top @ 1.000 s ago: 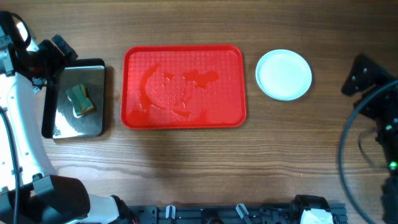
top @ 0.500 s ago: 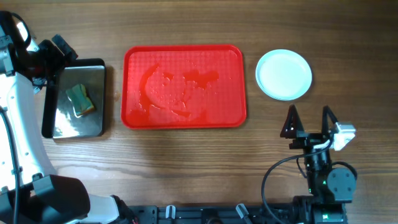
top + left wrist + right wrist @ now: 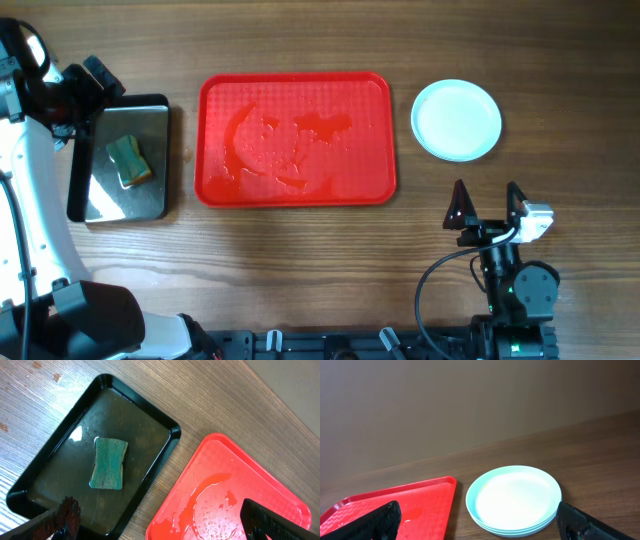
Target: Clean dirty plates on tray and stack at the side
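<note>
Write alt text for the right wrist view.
A clean stack of pale mint plates sits on the wooden table beside a corner of the wet red tray, not touching it. Dark fingers of the open right end effector show at both bottom corners.

Plates sat stacked on the brown wooden table, right of centre, pale mint with whitish middle, top one looked clean. Layered rims showed at the stack's front edge. Red tray lay just left of the stack, close but not touching, only its far side in frame, surface wet and shiny. Right gripper had its jaws set wide apart, dark fingertips at both bottom corners, nothing held. Plain dull wall behind.
</note>
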Controlling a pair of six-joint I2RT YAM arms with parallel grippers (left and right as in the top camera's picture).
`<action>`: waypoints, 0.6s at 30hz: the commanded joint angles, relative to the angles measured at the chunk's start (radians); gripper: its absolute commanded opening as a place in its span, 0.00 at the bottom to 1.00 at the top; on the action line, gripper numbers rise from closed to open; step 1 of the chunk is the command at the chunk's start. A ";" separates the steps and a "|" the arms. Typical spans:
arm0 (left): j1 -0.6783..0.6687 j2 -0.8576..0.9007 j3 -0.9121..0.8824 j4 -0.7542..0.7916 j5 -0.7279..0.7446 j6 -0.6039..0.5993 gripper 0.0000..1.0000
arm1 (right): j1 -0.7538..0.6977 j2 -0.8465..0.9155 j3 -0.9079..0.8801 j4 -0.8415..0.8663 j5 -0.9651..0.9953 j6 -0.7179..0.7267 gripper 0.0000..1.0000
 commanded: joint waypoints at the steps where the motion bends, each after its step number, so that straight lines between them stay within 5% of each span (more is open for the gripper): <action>1: 0.004 0.006 0.002 0.003 0.011 -0.008 1.00 | 0.004 -0.014 -0.002 0.002 -0.018 -0.020 1.00; 13: -0.009 -0.032 -0.001 -0.022 -0.079 -0.008 1.00 | 0.004 -0.014 -0.002 0.002 -0.018 -0.020 1.00; 18: -0.158 -0.288 -0.268 0.317 -0.101 -0.004 1.00 | 0.004 -0.014 -0.002 0.002 -0.018 -0.020 1.00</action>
